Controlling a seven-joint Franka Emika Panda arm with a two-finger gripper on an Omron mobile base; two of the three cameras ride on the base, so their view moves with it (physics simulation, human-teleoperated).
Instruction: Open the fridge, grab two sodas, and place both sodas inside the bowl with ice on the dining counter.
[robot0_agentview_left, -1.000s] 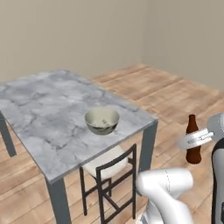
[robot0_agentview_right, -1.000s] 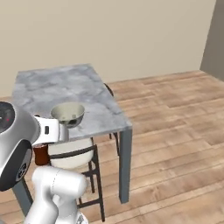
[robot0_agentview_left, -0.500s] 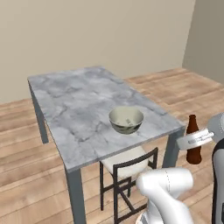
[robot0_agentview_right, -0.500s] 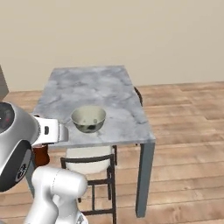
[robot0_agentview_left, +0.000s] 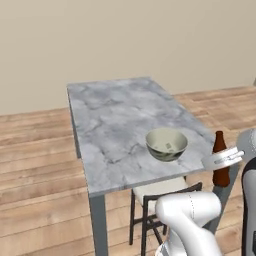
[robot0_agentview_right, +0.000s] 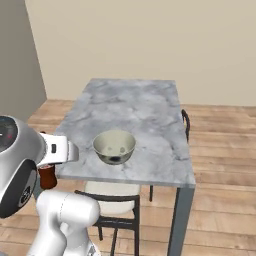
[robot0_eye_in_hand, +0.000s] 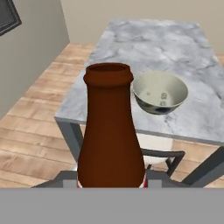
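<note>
My gripper (robot0_agentview_left: 222, 160) is shut on a brown soda bottle (robot0_agentview_left: 219, 144) and holds it upright, off the near right corner of the dining counter (robot0_agentview_left: 115, 120). In the hand view the bottle (robot0_eye_in_hand: 111, 131) stands close in front, and it hides the fingertips. The cream bowl (robot0_agentview_left: 166, 143) sits near the counter's front edge, with pale ice lumps inside (robot0_eye_in_hand: 160, 92). From the right base view the bottle (robot0_agentview_right: 48, 176) hangs below the hand, left of the bowl (robot0_agentview_right: 114, 146). A grey wall with a dark panel (robot0_eye_in_hand: 8, 17) is at the upper left.
A dark-framed chair with a pale seat (robot0_agentview_left: 155, 192) is tucked under the counter's near edge, just below the bowl. Wooden floor surrounds the counter (robot0_agentview_right: 135, 105). A beige wall runs behind it and a grey wall (robot0_agentview_right: 17, 60) stands to the left.
The whole picture has shifted, so the base has driven and turned. The counter and bowl now sit more centrally and closer. The bottle stays in my shut gripper.
</note>
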